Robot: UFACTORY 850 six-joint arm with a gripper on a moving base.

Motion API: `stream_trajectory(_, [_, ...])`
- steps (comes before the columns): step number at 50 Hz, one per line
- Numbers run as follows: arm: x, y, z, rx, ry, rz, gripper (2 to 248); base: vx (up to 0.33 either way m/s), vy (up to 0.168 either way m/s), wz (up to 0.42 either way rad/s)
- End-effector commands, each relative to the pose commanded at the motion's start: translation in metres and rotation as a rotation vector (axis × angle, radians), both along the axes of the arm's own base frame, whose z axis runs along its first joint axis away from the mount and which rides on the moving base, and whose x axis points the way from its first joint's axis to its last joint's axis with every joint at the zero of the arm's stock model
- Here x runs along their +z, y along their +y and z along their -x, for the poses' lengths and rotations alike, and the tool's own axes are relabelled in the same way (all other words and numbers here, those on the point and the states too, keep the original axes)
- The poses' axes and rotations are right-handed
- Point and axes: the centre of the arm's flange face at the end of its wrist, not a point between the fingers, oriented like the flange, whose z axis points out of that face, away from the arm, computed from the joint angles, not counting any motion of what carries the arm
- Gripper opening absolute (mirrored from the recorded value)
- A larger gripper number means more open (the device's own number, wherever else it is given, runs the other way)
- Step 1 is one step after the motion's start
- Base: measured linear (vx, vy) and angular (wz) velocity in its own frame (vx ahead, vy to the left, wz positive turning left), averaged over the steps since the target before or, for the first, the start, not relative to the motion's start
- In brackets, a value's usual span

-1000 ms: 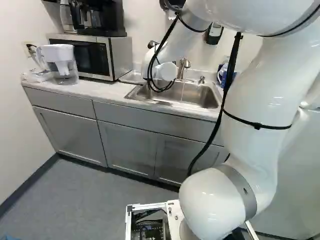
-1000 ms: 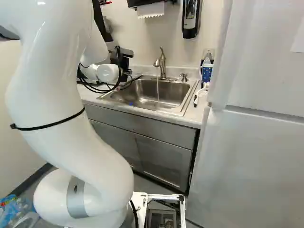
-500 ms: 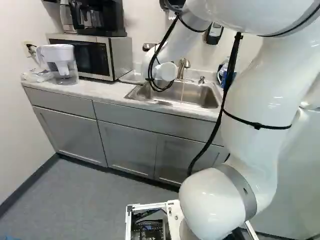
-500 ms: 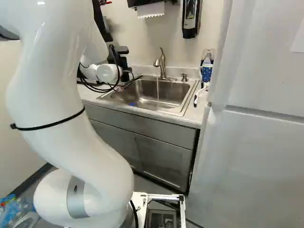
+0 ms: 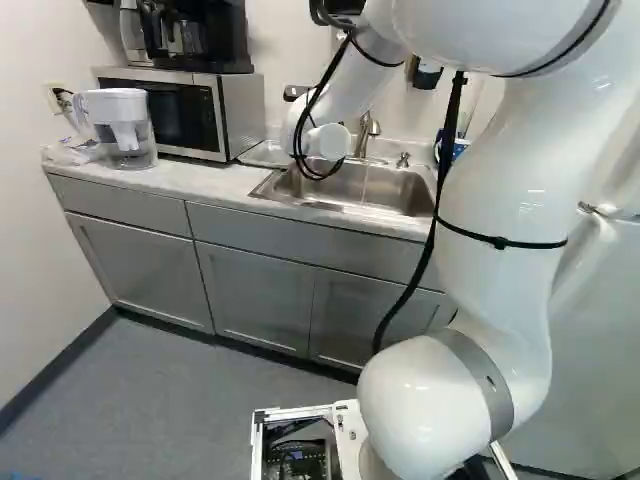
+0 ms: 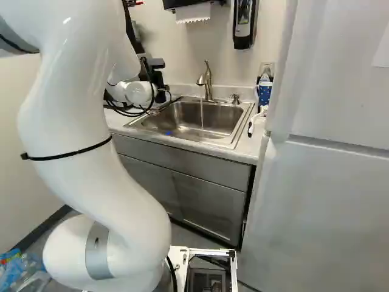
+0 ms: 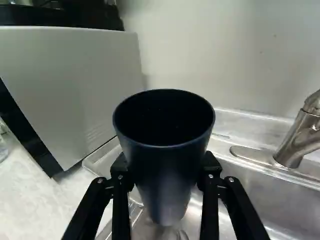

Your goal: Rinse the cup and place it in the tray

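clearly, the dark blue cup (image 7: 167, 172) sits between the two fingers of the pincer (image 6: 160, 82), which pinch it from opposite sides, held apart by its width. the fingers take it along its narrower lower body; the wide mouth stands above them, open and facing the wrist camera. its base comes down between the fingertips, over the near-wall end of the stainless steel sink (image 6: 222, 117), where the metal rim meets the pale countertop (image 5: 215, 183). something shiny shows just under the base, too covered to name.

to one side of the cup, and apart from it, is the flank of the microwave (image 5: 165, 112); to the other, well apart, is the brushed metal faucet (image 6: 208, 79). a thin stream of water (image 6: 202, 115) runs from the faucet into the basin, beside the cup and not into it. in the right base view the pincer is partly hidden behind the white wrist of the arm (image 5: 505, 200).

farther out, a small soap pump (image 6: 235, 98) stands beside the faucet. the coffee maker (image 5: 215, 35) is on top of the microwave, and a filter pitcher (image 5: 122, 125) stands by it at the left of the left base view.
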Motion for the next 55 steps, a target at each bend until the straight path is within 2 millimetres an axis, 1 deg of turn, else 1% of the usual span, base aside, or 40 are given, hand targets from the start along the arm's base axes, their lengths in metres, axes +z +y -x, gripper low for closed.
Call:
stream_trajectory(12, [0.000, 0.010, -0.024, 0.006, -0.032, -0.006, 125, 0.000, 0.000, 0.000])
stream_trajectory(26, [-0.001, 0.026, -0.050, 0.020, -0.073, -0.013, 125, 0.000, 0.000, 0.000])
stream_trajectory(37, [-0.014, 0.038, -0.071, 0.031, -0.078, -0.014, 125, 0.000, 0.000, 0.000])
stream_trajectory(55, [-0.038, 0.050, -0.108, 0.032, -0.093, -0.016, 125, 0.000, 0.000, 0.000])
